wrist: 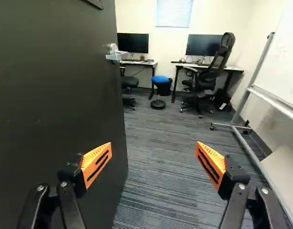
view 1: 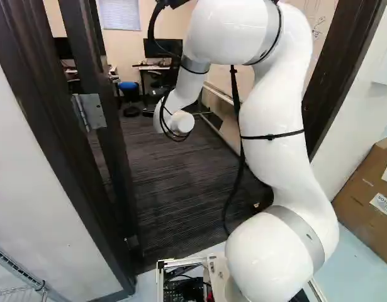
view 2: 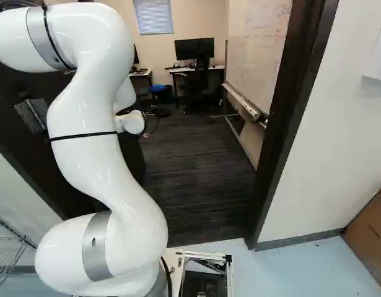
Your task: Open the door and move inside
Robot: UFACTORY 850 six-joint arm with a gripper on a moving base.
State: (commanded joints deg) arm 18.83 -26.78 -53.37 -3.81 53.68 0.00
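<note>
There was one dark door (wrist: 55,100), and it stood open into the room, at the left of the left base view. On it I could count one metal handle (wrist: 116,53). The door was beside the gripper (wrist: 154,160), next to one of its fingers; whether they touched, I cannot tell. The handle was ahead of the gripper and well apart from it. The gripper had two fingers with two orange pads (wrist: 96,164), which were spread wide, and nothing was held between them. Further inside were two desks (wrist: 232,68), two monitors (wrist: 203,45), one blue stool (wrist: 160,79) and two black chairs (wrist: 225,47), one partly hidden by the door. One whiteboard (wrist: 289,57) carried faint handwriting. Outside the doorway, one cardboard box (view 1: 363,217) had two white labels (view 1: 383,206) with print
</note>
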